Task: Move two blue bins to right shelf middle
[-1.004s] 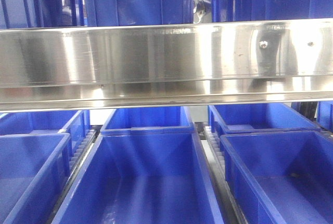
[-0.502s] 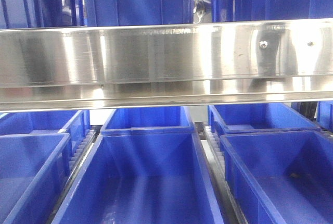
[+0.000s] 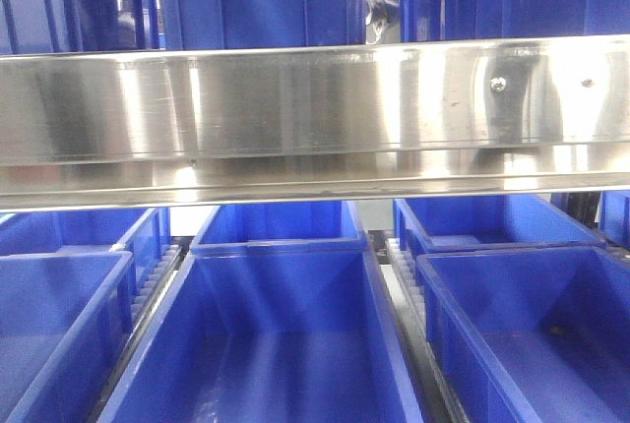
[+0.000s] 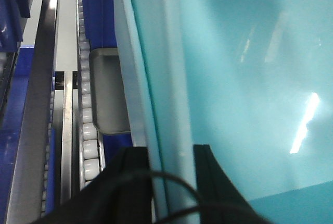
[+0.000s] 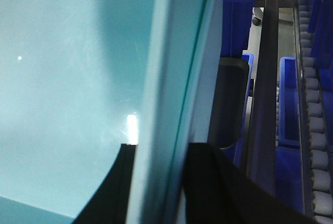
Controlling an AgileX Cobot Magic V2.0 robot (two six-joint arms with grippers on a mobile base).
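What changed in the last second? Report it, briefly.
Nothing visibly changed in the front view: the bins and the rail sit as before. The wrist views have no earlier pictures; now the left gripper and the right gripper each clamp a pale teal edge.

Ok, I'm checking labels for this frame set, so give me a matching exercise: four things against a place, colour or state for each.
Things:
1. left hand
2. beam
3. rollers
4. centre bin

Descriptions:
a. silver, across the front view
b. blue, below the beam
c. white, in a row
d. clamped on a pale teal edge

Pairs: 1-d, 2-a, 3-c, 4-b.
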